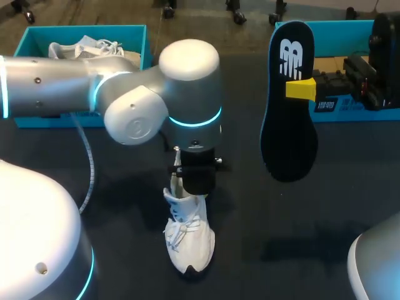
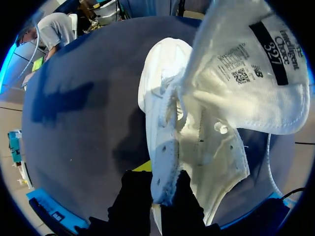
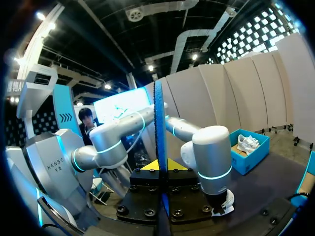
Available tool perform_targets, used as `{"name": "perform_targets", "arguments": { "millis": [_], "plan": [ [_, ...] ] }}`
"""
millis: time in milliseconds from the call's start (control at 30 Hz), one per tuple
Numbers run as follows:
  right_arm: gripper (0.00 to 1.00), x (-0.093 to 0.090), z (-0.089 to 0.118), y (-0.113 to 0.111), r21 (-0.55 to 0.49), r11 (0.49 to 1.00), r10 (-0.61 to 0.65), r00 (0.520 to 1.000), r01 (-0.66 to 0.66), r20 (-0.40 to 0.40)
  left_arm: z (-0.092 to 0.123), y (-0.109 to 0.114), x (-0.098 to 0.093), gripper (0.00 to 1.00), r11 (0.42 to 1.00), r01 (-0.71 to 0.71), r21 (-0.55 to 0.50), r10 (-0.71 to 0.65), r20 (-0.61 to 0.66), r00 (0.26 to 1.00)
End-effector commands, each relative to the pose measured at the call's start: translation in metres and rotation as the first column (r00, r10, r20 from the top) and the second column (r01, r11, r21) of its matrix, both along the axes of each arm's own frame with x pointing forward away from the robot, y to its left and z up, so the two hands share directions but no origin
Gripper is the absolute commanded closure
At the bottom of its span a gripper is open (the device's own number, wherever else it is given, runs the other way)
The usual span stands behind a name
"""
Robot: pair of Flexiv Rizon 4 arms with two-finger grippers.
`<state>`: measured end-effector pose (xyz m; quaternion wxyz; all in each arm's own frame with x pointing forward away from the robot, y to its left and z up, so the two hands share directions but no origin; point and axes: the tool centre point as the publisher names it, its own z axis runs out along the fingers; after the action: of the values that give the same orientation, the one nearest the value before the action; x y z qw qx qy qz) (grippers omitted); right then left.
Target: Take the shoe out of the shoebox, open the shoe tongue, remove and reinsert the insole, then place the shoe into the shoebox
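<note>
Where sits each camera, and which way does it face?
Head view: above and behind, looking down at the table; left arm, right gripper show.
Left wrist view: on the left wrist, looking into the shoe; left gripper shows.
Right wrist view: on the right wrist, looking across the table; right gripper, insole show.
Head and right wrist views share the left arm.

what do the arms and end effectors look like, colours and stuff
The left arm has rounded silver-white housings with glowing cyan rings at the joints, and a ribbed grey cable hangs beside it. The left end effector is black. The right end effector is made of black bolted blocks with bright yellow tips.
</note>
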<state>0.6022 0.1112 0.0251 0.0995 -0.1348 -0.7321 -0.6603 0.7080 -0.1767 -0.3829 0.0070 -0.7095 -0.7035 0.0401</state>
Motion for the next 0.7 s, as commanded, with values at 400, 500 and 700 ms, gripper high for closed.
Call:
{"name": "perform_targets", "arguments": {
  "millis": [400,500,700],
  "plan": [
    [1.0,0.003,0.001,0.002,-0.002,1.0,0.004,1.0,-0.004,-0.002,0.021,-0.001,0.004,0.0,0.995,0.003,-0.097,0.001,0.038,0.999],
    [1.0,0.003,0.001,0.002,-0.002,1.0,0.004,1.0,-0.004,-0.002,0.043,0.009,0.003,0.0,0.98,0.02,-0.196,-0.013,0.036,0.999],
    [1.0,0.003,0.001,0.002,-0.002,1.0,0.004,1.0,-0.004,-0.002,0.086,0.022,0.008,0.0,0.917,0.021,-0.398,-0.007,0.037,0.999]
  ]
}}
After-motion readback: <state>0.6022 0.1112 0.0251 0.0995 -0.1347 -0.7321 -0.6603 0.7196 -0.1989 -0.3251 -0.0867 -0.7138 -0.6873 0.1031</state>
